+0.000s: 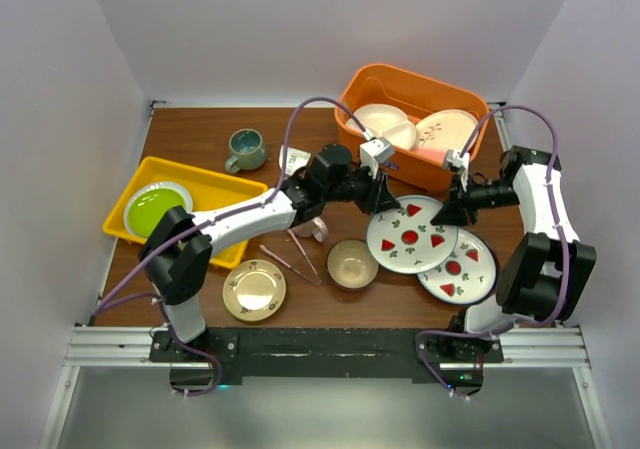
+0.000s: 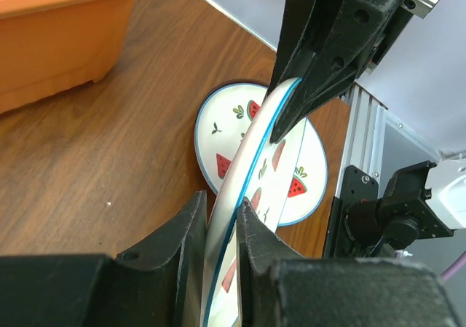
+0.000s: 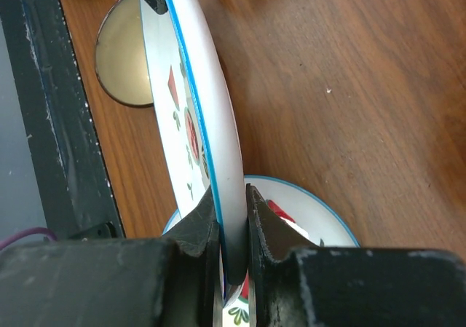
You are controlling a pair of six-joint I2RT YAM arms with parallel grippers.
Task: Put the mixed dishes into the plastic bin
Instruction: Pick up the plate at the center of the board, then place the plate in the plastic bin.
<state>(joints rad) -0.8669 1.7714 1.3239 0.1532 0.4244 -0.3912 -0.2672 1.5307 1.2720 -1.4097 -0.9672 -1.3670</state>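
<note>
Nearest, toward the counter's (image 1: 200, 144) near right corner, a second plate (image 1: 465, 271) is seen lying flat, partly overlapped by the plate (image 1: 408, 235) in hand; just left of it a bowl (image 1: 352, 263) stands. The plate is pinched at opposite rims; the left end effector (image 2: 223, 212) is pressed onto one edge, the right end effector (image 3: 231, 196) onto the other. The bin (image 1: 425, 81) stands at the far right corner, with two plates (image 1: 385, 121) already lying in it.

The step in hand is judged to be a handover of the plate from the left end effector to the right. Next, the left end effector must let go and the right one alone be carried toward the far right corner; the plate must be kept from twisting, the bin's near wall cleared, and the right grip let go inside.

From above, the whole layout and the path to the bin are given, but the pinches themselves are poorly shown. In the wrist views each pinch is shown close; the plate is seen edge-on, apparently raised over the second plate.
</note>
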